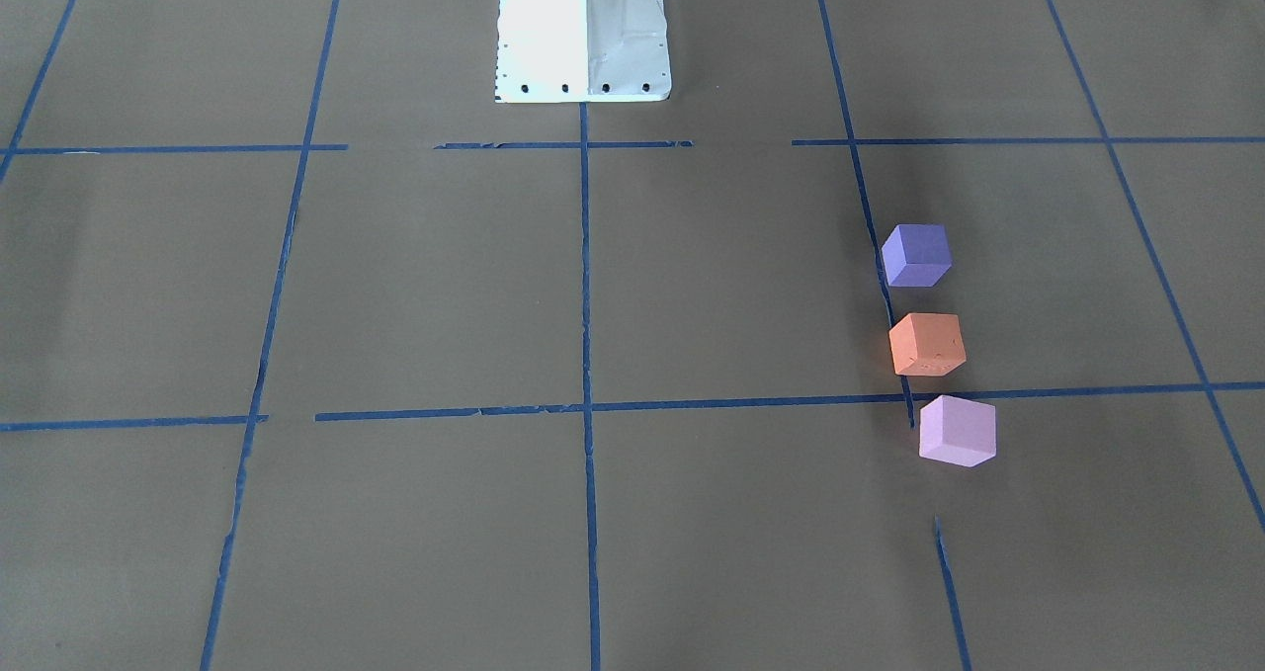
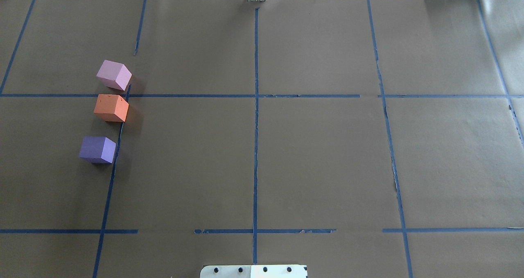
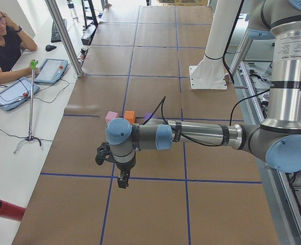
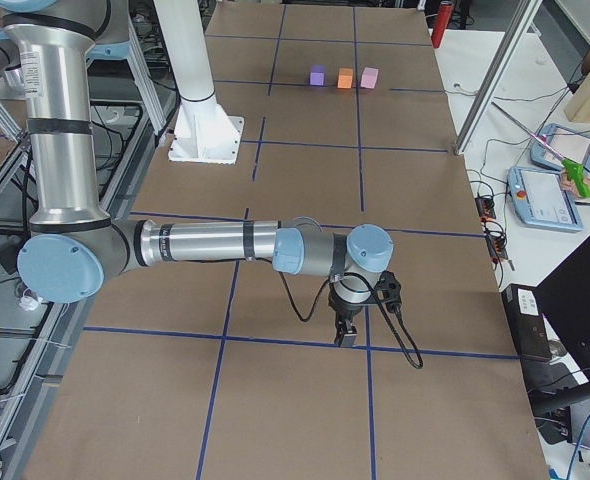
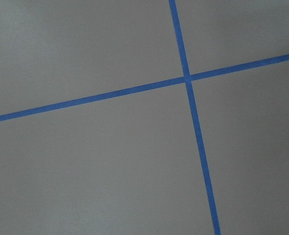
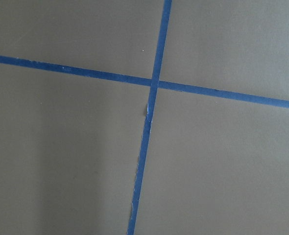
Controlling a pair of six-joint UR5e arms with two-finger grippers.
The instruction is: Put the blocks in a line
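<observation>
Left pincer (image 3: 122, 181) and right pincer (image 4: 346, 336): empty, but open or closed state cannot be told. Matte, equal cubes: violet-blue block (image 1: 916, 255), marked orange block (image 1: 927, 344), pink-lilac block (image 1: 957, 431).

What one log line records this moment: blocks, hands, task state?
row: violet-blue cube, orange cube, pink cube, apart | left hand: away, empty, grip opening unclear | right hand: away, empty, grip opening unclear | task: line formed

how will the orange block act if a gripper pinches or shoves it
The orange block looks matte and foam-like, so probably light, slightly squashy, not slippery. Flat-faced, it should slide rather than roll. Pushed toward the nearby pink block, it may bump it.
</observation>
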